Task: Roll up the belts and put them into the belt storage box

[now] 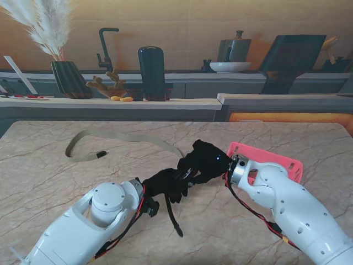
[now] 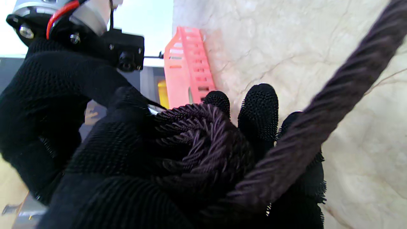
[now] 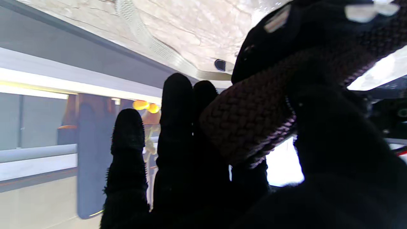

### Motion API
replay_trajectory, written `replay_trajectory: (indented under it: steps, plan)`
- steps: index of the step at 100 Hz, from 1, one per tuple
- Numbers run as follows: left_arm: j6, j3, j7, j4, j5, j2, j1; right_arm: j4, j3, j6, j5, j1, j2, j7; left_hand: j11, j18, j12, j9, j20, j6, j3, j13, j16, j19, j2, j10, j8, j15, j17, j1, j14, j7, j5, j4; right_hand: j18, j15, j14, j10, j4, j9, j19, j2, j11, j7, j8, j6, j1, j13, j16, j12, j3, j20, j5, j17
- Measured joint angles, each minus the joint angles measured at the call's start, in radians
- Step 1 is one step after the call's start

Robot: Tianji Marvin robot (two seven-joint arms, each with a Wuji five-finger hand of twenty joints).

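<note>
A dark braided belt, partly rolled into a coil [image 2: 197, 136], is held off the marble table between my two black-gloved hands. My left hand [image 1: 165, 185] is shut around the coil, its fingertips [image 2: 259, 108] showing past it. My right hand [image 1: 207, 160] meets it from the right and pinches the braided belt [image 3: 254, 121] between thumb and fingers [image 3: 178, 127]. The belt's loose tail [image 1: 175, 220] hangs toward me onto the table. The pink slatted storage box [image 1: 270, 153] lies just behind my right wrist. A beige belt [image 1: 127, 136] lies unrolled, farther away on the left.
Beyond the table's far edge runs a counter with a vase of pampas grass [image 1: 66, 77], a black jar [image 1: 151, 72] and a white bowl [image 1: 230, 67]. The beige belt's end [image 3: 219, 64] lies on the marble near my hands.
</note>
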Motion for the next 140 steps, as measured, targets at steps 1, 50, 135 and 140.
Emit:
replay_trajectory:
  steps: [1,50,135,140]
  plan:
    - [-0.001,-0.001,0.008,-0.001,-0.001,-0.001,0.002,0.000,0.000,0.008,0.004,-0.001,-0.001,0.000,-0.018,0.000,-0.005,-0.012,0.000,-0.004,0.000,-0.008,-0.001,-0.008,0.002,0.002,0.000,-0.007,-0.009,-0.015,0.001,-0.006,-0.001,0.000,0.001,0.000,0.002,-0.001,0.000,0.004,0.000,0.000,0.000,0.000,-0.001,-0.001,-0.003,0.000,0.000,0.000,0.002,0.000,0.005,0.000]
    - [-0.161,-0.035,0.392,-0.017,-0.043,-0.088,0.090,0.013,0.000,0.368,0.006,-0.057,-0.039,-0.249,-0.401,-0.035,-0.252,-0.393,-0.131,-0.055,-0.134,-0.456,-0.134,-0.412,0.076,0.022,-0.053,-0.525,-0.360,-0.149,-0.019,-0.278,-0.253,0.022,0.023,0.074,0.022,0.002,-0.012,0.020,0.075,0.002,0.089,0.037,-0.005,-0.001,-0.043,0.000,0.004,-0.002,0.020,-0.001,0.021,0.000]
    - [-0.181,0.009,0.516,0.017,-0.094,-0.138,0.086,0.083,-0.077,0.588,0.258,-0.047,-0.128,-0.382,-0.436,-0.273,-0.350,-0.619,-0.230,-0.046,-0.133,-0.636,-0.281,-0.594,0.086,0.021,-0.122,-0.664,-0.441,-0.161,-0.113,-0.306,-0.459,0.034,0.034,0.160,0.051,0.033,-0.008,0.009,0.166,0.002,0.180,0.055,-0.005,0.048,-0.052,-0.013,0.004,-0.013,0.057,-0.044,0.022,-0.013]
    - [-0.188,0.015,0.530,0.024,-0.094,-0.140,0.084,0.084,-0.084,0.583,0.269,-0.044,-0.131,-0.372,-0.436,-0.287,-0.350,-0.631,-0.237,-0.028,-0.133,-0.644,-0.283,-0.599,0.086,0.021,-0.122,-0.664,-0.442,-0.161,-0.121,-0.306,-0.460,0.034,0.037,0.160,0.053,0.034,-0.007,0.009,0.168,0.002,0.185,0.062,-0.004,0.065,-0.052,-0.013,0.004,-0.013,0.073,-0.045,0.022,-0.013]
